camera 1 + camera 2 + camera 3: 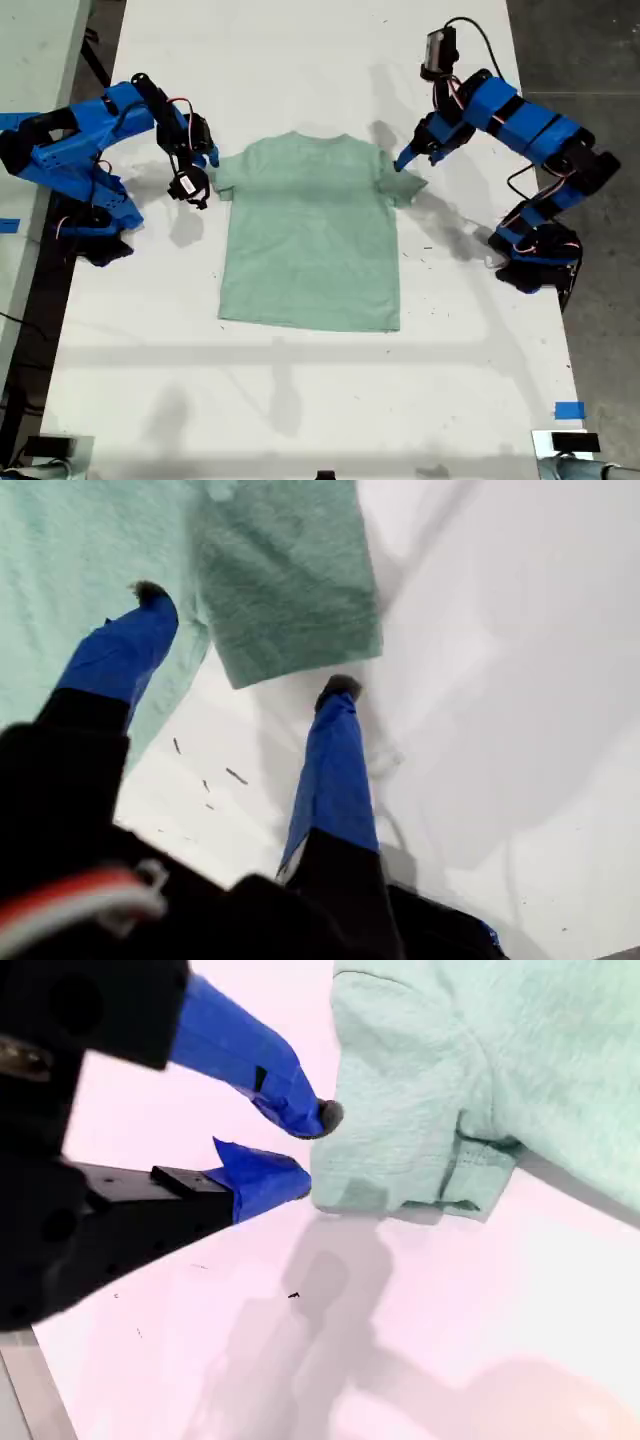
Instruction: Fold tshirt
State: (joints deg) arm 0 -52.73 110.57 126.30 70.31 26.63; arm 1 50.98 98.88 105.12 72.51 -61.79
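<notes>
In the first wrist view the tshirt [280,590] runs off the picture's edge, so only one sleeve and part of the body show, and the body of my first gripper [245,645] is a dark blur that hides the table behind it. In the second wrist view the tshirt [470,1090] is likewise cut off, and whether the fingertips [325,1117] of my second gripper [312,1150] touch the sleeve's edge cannot be told. In the exterior view the small dark specks [427,247] on the table [300,400] are too small to identify, and the left arm is partly cut by the picture's side.
</notes>
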